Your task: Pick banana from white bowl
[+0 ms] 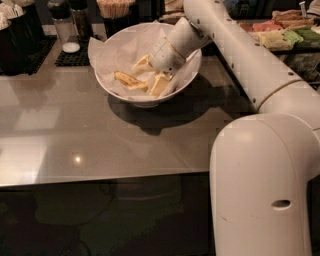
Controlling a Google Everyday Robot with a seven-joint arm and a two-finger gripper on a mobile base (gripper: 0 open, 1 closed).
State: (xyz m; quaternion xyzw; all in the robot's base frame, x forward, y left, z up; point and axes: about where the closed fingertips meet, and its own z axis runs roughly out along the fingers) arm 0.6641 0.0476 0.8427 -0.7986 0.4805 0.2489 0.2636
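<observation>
a single-armed everyday robot reaches across a grey counter (75,135), its gripper (150,75) lowered inside the white bowl (145,101) and angled down towards the bowl's floor. the two pale fingers (142,62) appear spread apart, with nothing clamped between them. the banana (130,81) lies on the crumpled paper lining (105,55) at the bottom of the bowl, at the gripper's fingertips. its long axis runs roughly across the frame and dips slightly towards the right, where its near end comes close to the lower finger; whether they touch cannot be made out. on that evidence the pick turns on closing the fingers about where they are, so that they grip the fruit across its narrow width rather than along its length. the bowl's steep sides and loose paper leave little slack for it. the bowl sits towards the far edge of the smooth, faintly reflective counter, which catches a spot of light nearer the camera. behind it stand a glass shaker (65,30) on a black mat (75,57), a cup of wooden sticks (115,9) and dark containers (20,30) — coloured packets (285,36) line a shelf on the right. the arm's white shoulder housing (265,185) fills the lower right foreground.
</observation>
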